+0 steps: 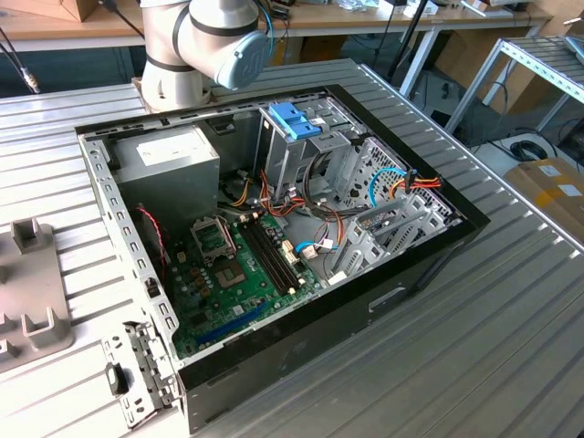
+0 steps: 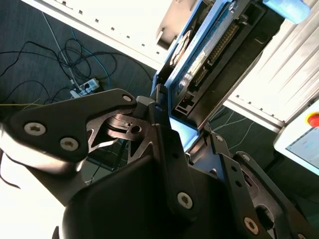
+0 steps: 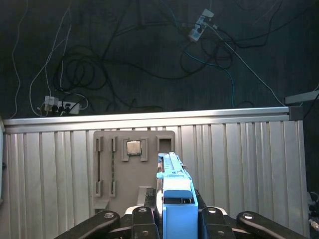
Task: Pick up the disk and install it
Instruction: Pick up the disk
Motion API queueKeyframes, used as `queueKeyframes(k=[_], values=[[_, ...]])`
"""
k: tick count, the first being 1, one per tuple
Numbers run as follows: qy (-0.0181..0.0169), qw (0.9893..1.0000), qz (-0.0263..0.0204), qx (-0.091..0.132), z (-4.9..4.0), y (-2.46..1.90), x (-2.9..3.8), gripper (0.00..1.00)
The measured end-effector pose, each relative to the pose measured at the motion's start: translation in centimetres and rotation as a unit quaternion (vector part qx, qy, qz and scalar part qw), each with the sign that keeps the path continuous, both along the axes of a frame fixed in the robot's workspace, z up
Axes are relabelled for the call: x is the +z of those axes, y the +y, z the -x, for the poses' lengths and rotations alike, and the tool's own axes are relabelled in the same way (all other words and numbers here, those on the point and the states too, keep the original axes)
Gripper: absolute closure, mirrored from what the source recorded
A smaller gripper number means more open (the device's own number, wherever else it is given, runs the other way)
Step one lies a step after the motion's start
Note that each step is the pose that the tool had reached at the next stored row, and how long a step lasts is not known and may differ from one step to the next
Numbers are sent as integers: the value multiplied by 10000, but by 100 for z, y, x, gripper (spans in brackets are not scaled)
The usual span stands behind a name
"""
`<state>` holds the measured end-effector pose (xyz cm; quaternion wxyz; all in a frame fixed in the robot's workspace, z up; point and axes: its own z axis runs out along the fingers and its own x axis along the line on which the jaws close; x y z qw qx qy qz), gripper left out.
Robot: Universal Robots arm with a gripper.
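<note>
Gripper (image 3: 178,221) is clenched on the disk (image 3: 174,186). In the first wrist view I see fingers (image 3: 142,221) on either side of its light-blue frame, w/ the disk on edge btwn them over the ribbed metal table (image 3: 239,164). A grey slotted plate (image 3: 107,164) w/ a small chip (image 3: 133,148) lies on the table near the disk. The second wrist view shows the same grip, w/ the disk's circuit side and connectors showing.

Ext view, its left to right: open PC case (image 1: 114,210), grey power box (image 1: 169,160), green board (image 1: 237,274), metal cage w/ blue latch (image 1: 297,120), orange/blue cables (image 1: 406,182). The arm (image 1: 196,41) stands behind the case.
</note>
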<state>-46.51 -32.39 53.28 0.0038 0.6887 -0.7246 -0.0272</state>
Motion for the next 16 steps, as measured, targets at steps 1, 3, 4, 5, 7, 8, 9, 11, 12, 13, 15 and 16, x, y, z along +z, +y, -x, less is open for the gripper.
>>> queueKeyframes(k=[1, 3, 4, 5, 7, 8, 9, 11, 12, 13, 15, 16], values=[[1, 10000, 0, 0, -3, 0, 1, 63], [0, 10000, 0, 0, -9, 0, 0, 63], [0, 10000, 0, 0, -11, 0, 0, 63], [0, 10000, 0, 0, -13, 0, 0, 63], [0, 10000, 0, 0, -20, 0, 0, 63], [0, 10000, 0, 0, -22, 0, 0, 63], [1, 10000, 0, 0, -24, 0, 1, 63], [0, 10000, 0, 0, -28, 0, 0, 63], [0, 10000, 0, 0, -31, 0, 0, 63], [0, 10000, 0, 0, -32, 0, 0, 63], [0, 10000, 0, 0, -38, 0, 0, 63], [0, 10000, 0, 0, -40, 0, 0, 63]])
